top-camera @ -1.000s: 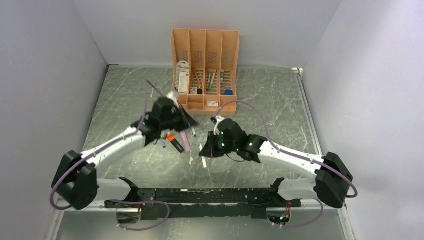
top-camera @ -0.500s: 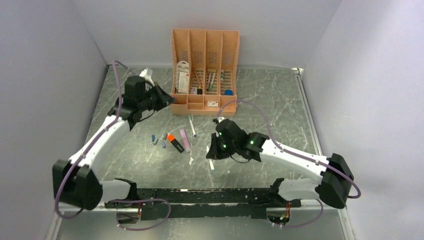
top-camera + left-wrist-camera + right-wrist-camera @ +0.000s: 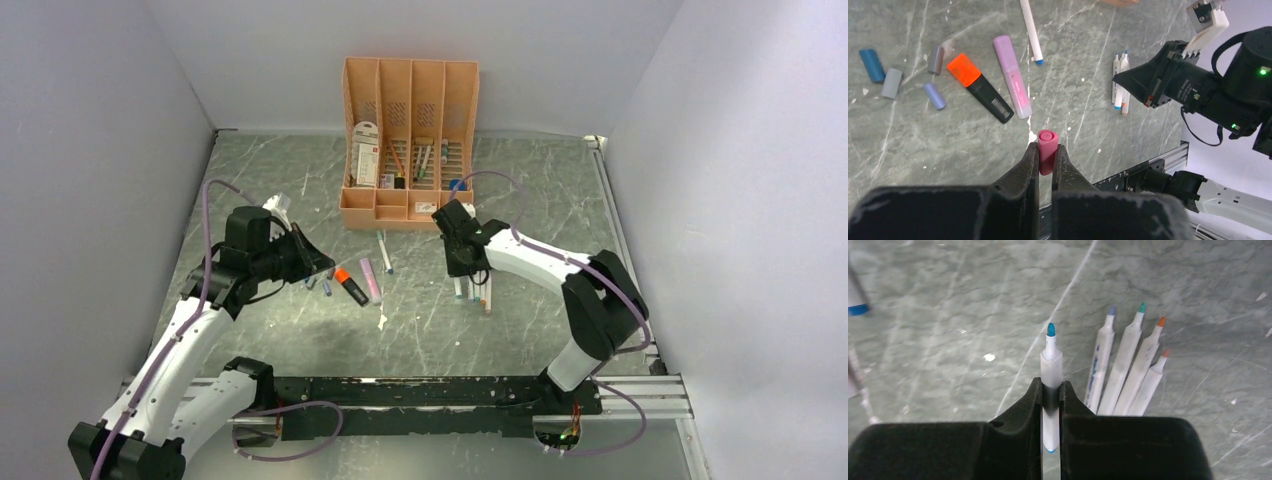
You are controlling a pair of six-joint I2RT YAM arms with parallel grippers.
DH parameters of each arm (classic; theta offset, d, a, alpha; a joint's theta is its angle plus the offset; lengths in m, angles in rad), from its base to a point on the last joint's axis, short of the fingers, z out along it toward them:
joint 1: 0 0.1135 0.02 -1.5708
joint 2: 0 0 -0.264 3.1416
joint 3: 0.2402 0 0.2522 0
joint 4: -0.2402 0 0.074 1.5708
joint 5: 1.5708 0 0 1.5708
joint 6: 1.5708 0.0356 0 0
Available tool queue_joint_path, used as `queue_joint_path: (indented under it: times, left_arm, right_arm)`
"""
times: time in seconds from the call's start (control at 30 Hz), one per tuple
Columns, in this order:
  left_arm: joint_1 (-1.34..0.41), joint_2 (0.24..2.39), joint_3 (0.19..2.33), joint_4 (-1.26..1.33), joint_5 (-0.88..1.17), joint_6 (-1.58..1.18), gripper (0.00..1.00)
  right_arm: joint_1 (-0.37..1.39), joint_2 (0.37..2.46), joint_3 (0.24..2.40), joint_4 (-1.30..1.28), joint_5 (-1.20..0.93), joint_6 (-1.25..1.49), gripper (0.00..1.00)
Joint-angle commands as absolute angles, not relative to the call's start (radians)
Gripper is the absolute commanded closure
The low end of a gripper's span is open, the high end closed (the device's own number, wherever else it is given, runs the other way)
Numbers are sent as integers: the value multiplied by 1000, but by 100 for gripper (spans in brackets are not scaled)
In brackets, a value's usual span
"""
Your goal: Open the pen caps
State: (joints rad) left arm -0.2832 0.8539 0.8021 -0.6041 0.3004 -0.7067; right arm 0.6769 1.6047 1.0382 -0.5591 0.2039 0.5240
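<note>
Grey marbled tabletop point(image 3: 560, 170) enclosed by pale walls, with a peach desk organizer point(image 3: 410, 140) at the far edge. The left gripper point(image 3: 1046, 156) is closed on a pink cap point(image 3: 1047, 142), pinched by its lower half with the closed end protruding. Four loose caps point(image 3: 891, 83) lie grouped beside an orange highlighter point(image 3: 979, 89) and a lilac highlighter point(image 3: 1012, 77). The right gripper point(image 3: 1051, 390) is clamped on the barrel of a white marker point(image 3: 1051, 357), blue tip bare, just beside a row of four uncapped markers point(image 3: 1125, 370) lying on the table.

Likely hazards:
- **Pink cap:** it is round and smooth. Released from any height it may bounce and roll away from the cap group, perhaps toward the near edge.
- **White marker:** let go on a slant, it could roll into the row and scatter it, or drag its wet tip across the surface.
- **Orange highlighter:** it appears capped, so work probably remains. Whether the lilac one is capped cannot be told.
</note>
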Motion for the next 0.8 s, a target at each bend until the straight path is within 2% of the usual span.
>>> queue_joint_path:
  times: [0.0, 0.23, 0.4, 0.6, 0.77]
  left_arm:
    - [-287, 850, 813, -664, 316, -685, 89]
    - [-287, 856, 824, -664, 315, -678, 89]
    - [-287, 860, 826, -661, 309, -680, 89]
    - [-287, 886, 820, -679, 271, -675, 88]
    - [-287, 954, 811, -678, 231, -656, 85]
  right_arm:
    - [662, 1670, 1072, -556, 295, 469, 100]
    - [656, 1730, 1068, -538, 318, 476, 100]
    - [653, 1731, 1059, -532, 311, 481, 89]
    - [652, 1721, 1054, -533, 308, 480, 85]
    - [652, 1712, 1041, -532, 304, 481, 79]
